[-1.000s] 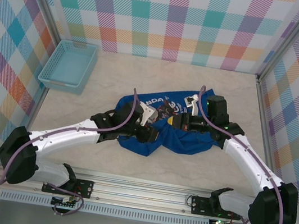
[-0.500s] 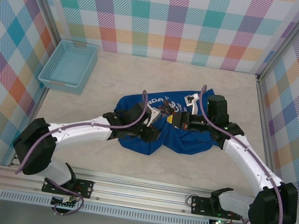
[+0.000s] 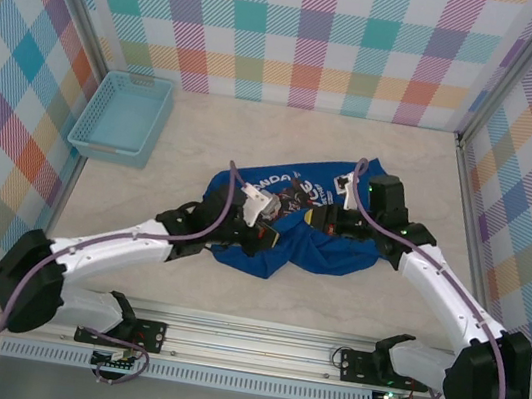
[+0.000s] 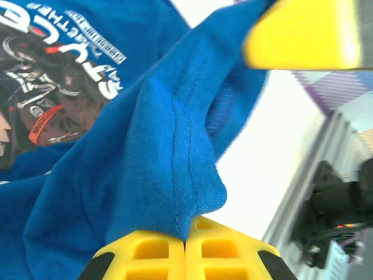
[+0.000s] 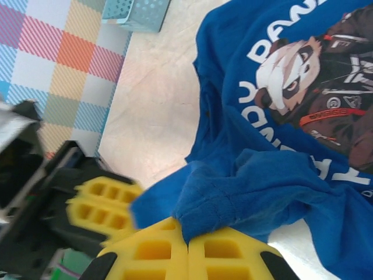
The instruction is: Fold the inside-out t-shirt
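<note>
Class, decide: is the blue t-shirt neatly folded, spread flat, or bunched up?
Bunched up: the t-shirt lies crumpled, with uneven overlapping ridges.

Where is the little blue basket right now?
In the top view, the basket sits in the far-left corner of the table. It is well apart from the t-shirt, which is bunched up in the middle.

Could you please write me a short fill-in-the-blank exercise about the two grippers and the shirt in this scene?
The left gripper is ____ on a seamed fold of the t-shirt.
The right gripper, with ____ pads, pinches another fold of it.
The light blue basket stands in the far ____ corner of the table.
Missing words: shut; yellow; left.
</note>
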You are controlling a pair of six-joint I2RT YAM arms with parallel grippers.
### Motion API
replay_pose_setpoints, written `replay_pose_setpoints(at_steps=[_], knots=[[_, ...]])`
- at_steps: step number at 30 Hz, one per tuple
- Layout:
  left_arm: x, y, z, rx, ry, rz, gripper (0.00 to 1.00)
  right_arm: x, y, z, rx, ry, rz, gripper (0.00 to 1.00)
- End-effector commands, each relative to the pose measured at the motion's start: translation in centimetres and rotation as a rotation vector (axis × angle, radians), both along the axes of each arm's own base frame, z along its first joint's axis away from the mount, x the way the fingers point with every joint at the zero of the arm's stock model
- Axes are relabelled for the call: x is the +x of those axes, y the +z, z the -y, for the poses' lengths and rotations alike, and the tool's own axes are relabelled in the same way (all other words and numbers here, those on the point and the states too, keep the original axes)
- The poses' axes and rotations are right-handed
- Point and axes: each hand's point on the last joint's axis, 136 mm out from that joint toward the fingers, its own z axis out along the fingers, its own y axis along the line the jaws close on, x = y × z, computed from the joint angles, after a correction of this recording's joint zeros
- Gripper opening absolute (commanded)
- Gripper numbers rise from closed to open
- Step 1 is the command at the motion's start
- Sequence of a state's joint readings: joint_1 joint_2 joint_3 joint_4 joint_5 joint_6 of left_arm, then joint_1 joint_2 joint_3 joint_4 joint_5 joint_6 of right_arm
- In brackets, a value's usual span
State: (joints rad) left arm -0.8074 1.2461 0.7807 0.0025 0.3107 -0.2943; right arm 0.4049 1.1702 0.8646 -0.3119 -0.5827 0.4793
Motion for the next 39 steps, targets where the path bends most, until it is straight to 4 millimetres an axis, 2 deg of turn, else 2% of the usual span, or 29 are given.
replay_pose_setpoints(at_steps=[1,6,13,16,22,25,28,30,35,37,39], knots=[[-1.1,2.4,0.2,-0.143,-0.076,-0.008,0.0,0.2,-0.2,0.8,-0.042,-0.023,0.035,0.0],[-2.5,4.3,-0.6,-0.25,-0.14,-0.014,0.0,1.2,-1.0,2.7,-0.172,-0.112,0.038,0.0],[-3.0,8.3,-2.9,-0.405,-0.153,0.027,0.0,1.7,-1.6,4.6,-0.335,-0.131,0.033,0.0],[-2.6,7.9,-3.7,-0.395,-0.13,0.023,0.0,1.8,-1.4,5.0,-0.372,-0.123,0.036,0.0],[-1.2,2.8,-3.8,-0.228,-0.084,-0.054,0.0,1.7,0.5,4.3,-0.275,-0.08,0.02,0.0],[-0.9,2.0,-3.9,-0.216,-0.066,-0.059,0.0,2.0,0.8,5.4,-0.287,-0.104,0.011,0.0],[-0.9,2.8,-4.1,-0.25,-0.051,-0.037,0.0,2.4,0.0,7.4,-0.379,-0.162,0.004,0.0],[-1.1,3.6,-4.1,-0.284,-0.054,-0.021,0.0,2.4,-0.7,7.9,-0.411,-0.172,-0.008,0.0],[-1.3,5.8,-4.3,-0.371,-0.045,-0.005,0.0,2.5,-2.4,7.8,-0.43,-0.158,-0.049,0.0],[-1.2,7.1,-4.2,-0.428,-0.042,-0.006,0.0,2.5,-2.7,7.4,-0.41,-0.148,-0.052,0.0],[-1.0,7.6,-4.2,-0.446,-0.026,-0.013,0.0,2.5,-2.8,7.1,-0.395,-0.138,-0.056,0.0]])
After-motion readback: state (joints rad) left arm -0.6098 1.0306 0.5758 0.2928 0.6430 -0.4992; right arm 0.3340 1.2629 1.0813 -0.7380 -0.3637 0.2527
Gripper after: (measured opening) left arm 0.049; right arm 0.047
